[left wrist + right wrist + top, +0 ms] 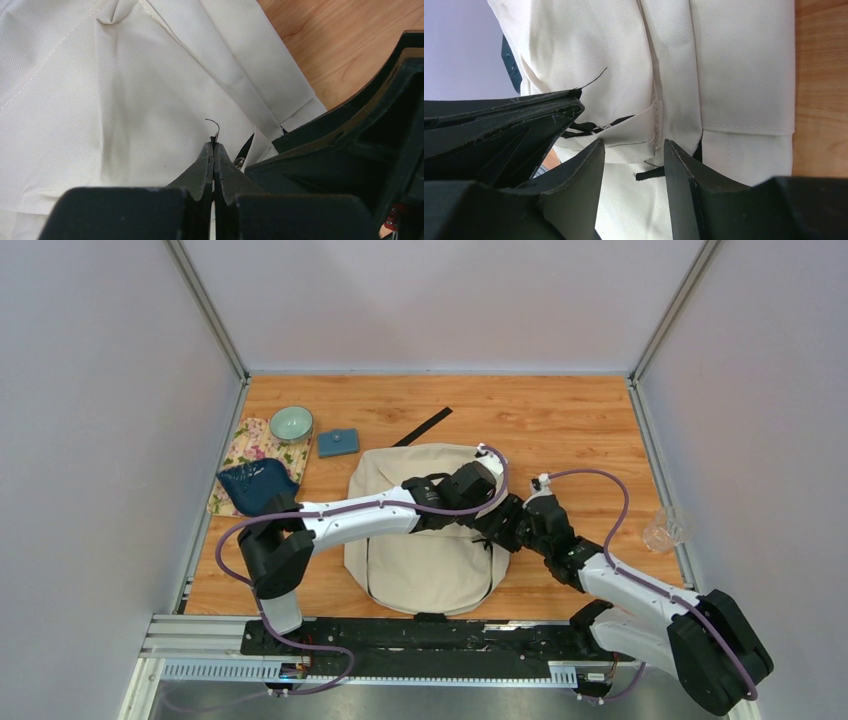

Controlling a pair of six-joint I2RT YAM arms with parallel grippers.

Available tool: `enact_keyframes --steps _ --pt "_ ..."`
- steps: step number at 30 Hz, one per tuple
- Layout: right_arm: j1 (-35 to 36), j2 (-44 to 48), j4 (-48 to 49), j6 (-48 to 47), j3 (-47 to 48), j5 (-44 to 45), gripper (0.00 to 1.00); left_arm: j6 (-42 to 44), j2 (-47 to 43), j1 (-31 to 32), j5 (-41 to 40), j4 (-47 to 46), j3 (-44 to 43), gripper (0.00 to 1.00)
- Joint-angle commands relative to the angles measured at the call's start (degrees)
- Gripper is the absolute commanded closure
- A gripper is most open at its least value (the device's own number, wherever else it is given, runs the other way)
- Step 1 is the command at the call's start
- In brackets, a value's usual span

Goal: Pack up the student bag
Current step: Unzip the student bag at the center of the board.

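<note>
Bag: the student bag (420, 570) lies flat in the middle of the surface (560, 420), with no opening showing.
Left end effector (214, 146): pinched tight on a thin black strand (215, 125) at the bag's right side.
Right end effector (634, 145): jaws partly apart, astride a cream seam, gripping nothing (as far as shows).
Done: nothing looks packed.
Left: opening the bag, then loading; the blue pouch (338, 443) and bowl (291, 424) lie outside it.

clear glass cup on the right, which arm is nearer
Right. The right arm sits just left of the clear glass cup; the left arm lies across the cream fabric backpack, farther left.
</note>
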State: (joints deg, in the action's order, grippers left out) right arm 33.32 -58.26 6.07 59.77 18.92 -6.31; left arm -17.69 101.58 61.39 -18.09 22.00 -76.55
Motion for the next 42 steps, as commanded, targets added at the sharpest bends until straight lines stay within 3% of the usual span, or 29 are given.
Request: enact_keyframes --steps 1,6,10,13,18,28,32,37,38,39,40,42 --pt "-0.8 -2.6 6.2 0.0 0.7 -2.1 0.52 -0.8 -3.7 -0.4 0.4 -1.8 0.3 1.0" --pt "-1.3 -3.6 7.2 0.2 0.5 -2.9 0.65 -1.2 -4.1 -0.5 0.9 -2.0 1.0 1.0" --pt "-1.4 -1.3 5.8 -0.1 -0.3 -2.2 0.89 -1.2 -4.6 -0.8 0.3 -2.2 2.0 1.0" --pt "-1.4 1.1 2.2 -1.0 -0.3 -0.6 1.0 -0.8 -5.5 -1.1 -0.8 -2.1 2.9 1.0" --pt "-1.5 3.3 -1.7 -1.8 -0.9 2.0 1.0 1.0 -8.9 -2.8 -3.9 -1.8 5.8 1.0" --pt "-1.6 3.1 -2.6 -0.8 -3.0 2.6 1.0 3.5 -25.6 -12.0 -12.8 -0.4 23.4 1.0" --pt "-1.8 3.4 -2.9 -0.8 -3.1 2.6 1.0 3.5 -36.0 -20.1 -11.9 -0.2 30.9 1.0" --pt "-1.7 3.4 -2.3 -0.9 -2.4 1.5 1.0 3.2 -42.2 -24.7 -4.9 -0.1 36.7 1.0" --pt "-1.7 3.5 -2.2 -1.1 -2.2 0.6 0.98 2.6 -42.4 -24.8 -3.9 -0.1 37.2 0.91" --pt "-1.7 3.5 -2.7 -1.6 -1.9 0.2 0.92 1.9 -42.7 -24.7 -2.8 0.0 38.0 0.62" --pt "-1.7 3.7 -3.6 -1.8 -1.3 0.0 0.78 1.2 -42.9 -24.8 -2.6 0.1 38.5 0.52" --pt "-1.7 4.8 -8.1 -3.1 0.4 0.0 0.65 -0.3 -44.0 -24.8 -3.4 0.4 40.0 0.32"
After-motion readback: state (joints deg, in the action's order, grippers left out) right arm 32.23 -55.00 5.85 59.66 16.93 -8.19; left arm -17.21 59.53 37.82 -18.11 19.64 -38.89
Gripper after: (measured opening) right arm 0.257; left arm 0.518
